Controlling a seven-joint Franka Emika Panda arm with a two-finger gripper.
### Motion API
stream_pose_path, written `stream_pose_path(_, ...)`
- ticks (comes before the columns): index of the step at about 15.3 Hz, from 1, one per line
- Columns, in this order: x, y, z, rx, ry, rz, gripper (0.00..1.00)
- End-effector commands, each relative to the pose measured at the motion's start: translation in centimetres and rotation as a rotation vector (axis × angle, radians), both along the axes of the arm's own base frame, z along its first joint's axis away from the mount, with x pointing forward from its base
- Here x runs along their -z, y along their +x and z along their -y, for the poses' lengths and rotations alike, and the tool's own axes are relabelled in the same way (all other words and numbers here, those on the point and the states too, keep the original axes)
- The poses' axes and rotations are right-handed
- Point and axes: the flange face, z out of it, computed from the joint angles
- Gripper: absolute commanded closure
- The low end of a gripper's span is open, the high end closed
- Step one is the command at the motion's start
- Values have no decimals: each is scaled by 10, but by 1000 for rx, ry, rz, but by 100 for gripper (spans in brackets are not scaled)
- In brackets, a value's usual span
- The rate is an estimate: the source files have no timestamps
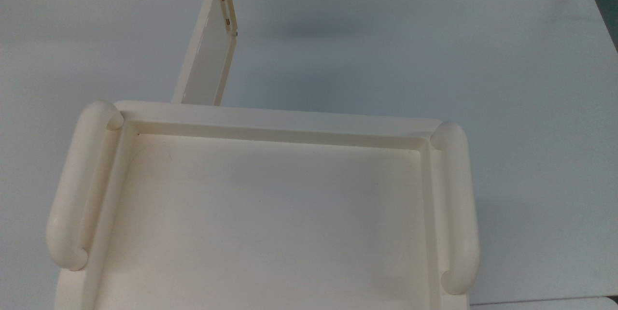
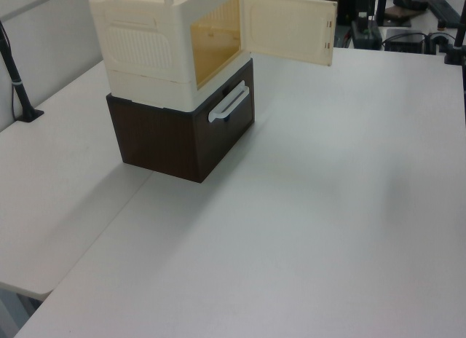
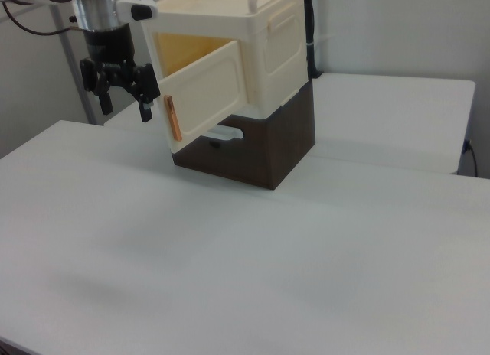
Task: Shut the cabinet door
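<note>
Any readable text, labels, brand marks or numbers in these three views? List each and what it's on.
None readable.
The cabinet door, the cream cabinet and the dark brown drawer unit under it carry no print or label.
The table is blank.
The gripper and the arm above it show no legible marking.
Desk clutter at the left view's top right is too small to read.

One cream cabinet (image 2: 171, 50), one cabinet door (image 2: 287, 26), one dark drawer unit (image 2: 186, 134), one claw (image 3: 124, 109).
</note>
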Motion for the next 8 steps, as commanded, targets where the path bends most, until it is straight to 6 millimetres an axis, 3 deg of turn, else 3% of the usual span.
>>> stream_pose_path(1, 0, -4, 7, -16, 19, 10, 0)
stream_pose_path(8, -2, -5, 12, -7, 19, 15, 0)
